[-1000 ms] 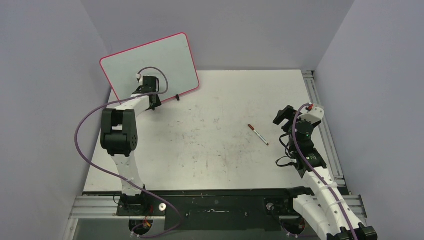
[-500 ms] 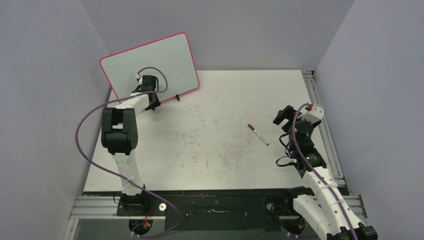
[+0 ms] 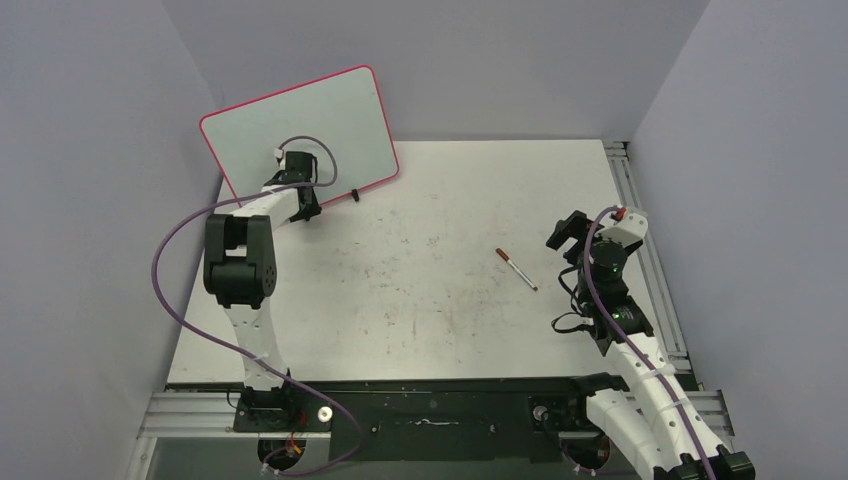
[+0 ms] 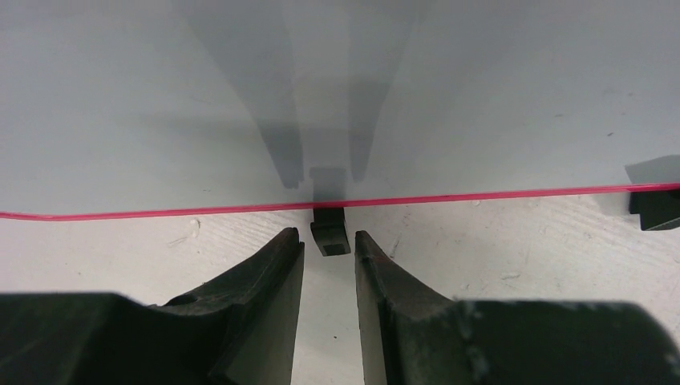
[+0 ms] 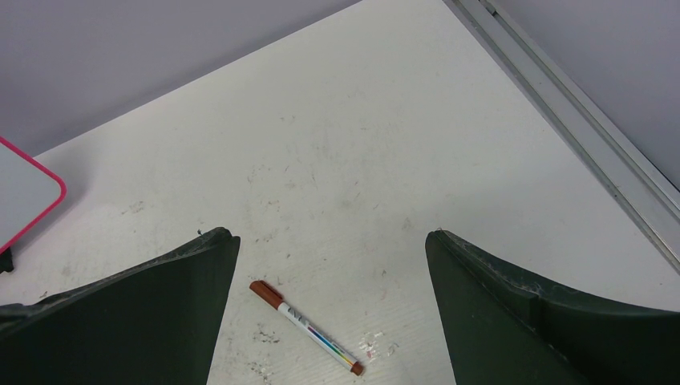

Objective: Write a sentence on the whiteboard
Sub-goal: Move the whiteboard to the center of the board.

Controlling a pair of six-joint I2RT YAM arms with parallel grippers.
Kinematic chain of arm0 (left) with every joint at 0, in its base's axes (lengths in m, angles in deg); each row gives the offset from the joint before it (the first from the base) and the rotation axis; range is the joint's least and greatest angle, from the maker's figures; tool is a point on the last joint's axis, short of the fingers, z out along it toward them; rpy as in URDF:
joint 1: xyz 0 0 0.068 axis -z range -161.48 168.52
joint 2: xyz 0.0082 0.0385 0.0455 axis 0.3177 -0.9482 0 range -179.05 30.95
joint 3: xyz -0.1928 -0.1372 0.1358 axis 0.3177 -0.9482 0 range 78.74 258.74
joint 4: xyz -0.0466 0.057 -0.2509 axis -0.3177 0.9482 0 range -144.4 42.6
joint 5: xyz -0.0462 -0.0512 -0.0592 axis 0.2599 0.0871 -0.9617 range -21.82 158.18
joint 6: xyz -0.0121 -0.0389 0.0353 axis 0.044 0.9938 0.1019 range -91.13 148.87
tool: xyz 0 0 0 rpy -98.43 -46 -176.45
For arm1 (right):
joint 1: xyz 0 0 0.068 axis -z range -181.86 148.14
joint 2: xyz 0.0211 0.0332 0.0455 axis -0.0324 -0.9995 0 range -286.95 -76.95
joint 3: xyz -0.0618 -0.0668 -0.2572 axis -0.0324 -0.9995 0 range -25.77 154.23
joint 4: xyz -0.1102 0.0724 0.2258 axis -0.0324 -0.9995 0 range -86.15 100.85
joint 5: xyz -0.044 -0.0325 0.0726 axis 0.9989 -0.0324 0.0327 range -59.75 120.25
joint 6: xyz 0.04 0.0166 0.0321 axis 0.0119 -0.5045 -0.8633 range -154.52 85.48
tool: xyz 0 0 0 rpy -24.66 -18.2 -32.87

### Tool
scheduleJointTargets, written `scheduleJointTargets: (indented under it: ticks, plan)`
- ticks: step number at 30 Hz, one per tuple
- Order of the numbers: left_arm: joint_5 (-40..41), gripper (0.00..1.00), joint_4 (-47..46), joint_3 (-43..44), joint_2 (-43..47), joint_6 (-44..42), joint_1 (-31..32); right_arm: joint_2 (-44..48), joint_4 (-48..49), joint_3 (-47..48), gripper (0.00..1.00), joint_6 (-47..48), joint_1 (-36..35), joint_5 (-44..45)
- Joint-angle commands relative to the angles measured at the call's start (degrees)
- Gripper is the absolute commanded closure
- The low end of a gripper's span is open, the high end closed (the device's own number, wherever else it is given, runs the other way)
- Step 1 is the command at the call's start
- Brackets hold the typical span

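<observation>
The whiteboard (image 3: 300, 125) stands tilted at the table's back left, with a pale surface and a pink-red rim. No sentence shows on it. My left gripper (image 3: 306, 211) is at its lower edge. In the left wrist view the gripper (image 4: 329, 241) is narrowly open, with its fingertips just short of one black clip foot (image 4: 329, 233) under the rim (image 4: 160, 212). A red-capped marker (image 3: 516, 269) lies on the table right of centre. My right gripper (image 3: 562, 234) is wide open and empty above it, and the marker (image 5: 305, 327) lies between and below its fingers.
The second clip foot (image 4: 653, 207) is at the board's right end (image 3: 355, 194). Grey walls enclose the table on three sides. A metal rail (image 3: 640, 240) runs along the right edge. The scuffed white tabletop (image 3: 430, 280) lies between the arms.
My left wrist has shifted very slightly at the board's lower edge. The right arm, marker and board have not moved.
</observation>
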State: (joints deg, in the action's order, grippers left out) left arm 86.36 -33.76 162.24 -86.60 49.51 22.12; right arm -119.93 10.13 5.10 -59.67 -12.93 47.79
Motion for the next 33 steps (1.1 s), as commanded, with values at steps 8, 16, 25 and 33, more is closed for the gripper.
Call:
scheduleJointTargets:
  ticks: [8, 16, 25, 33]
  plan:
    - [-1.6, 0.72, -5.1, -0.1, -0.7, -4.1, -0.6, -0.3, 2.0, 2.4, 0.10, 0.3, -0.1, 0.6]
    - [-2.0, 0.76, -3.0, 1.6, -2.0, -3.2, -1.2, -0.4, 2.1, 2.3, 0.10, 0.5, -0.1, 0.4]
    - [-2.9, 1.00, -3.3, 0.4, -1.1, -4.0, -0.4, -0.3, 2.1, 2.3, 0.10, 0.5, 0.0, 0.4]
    - [-5.4, 1.00, -8.3, -4.6, 2.8, -8.8, 2.3, 0.1, 1.8, 2.1, 0.10, 0.6, -0.1, 0.5]
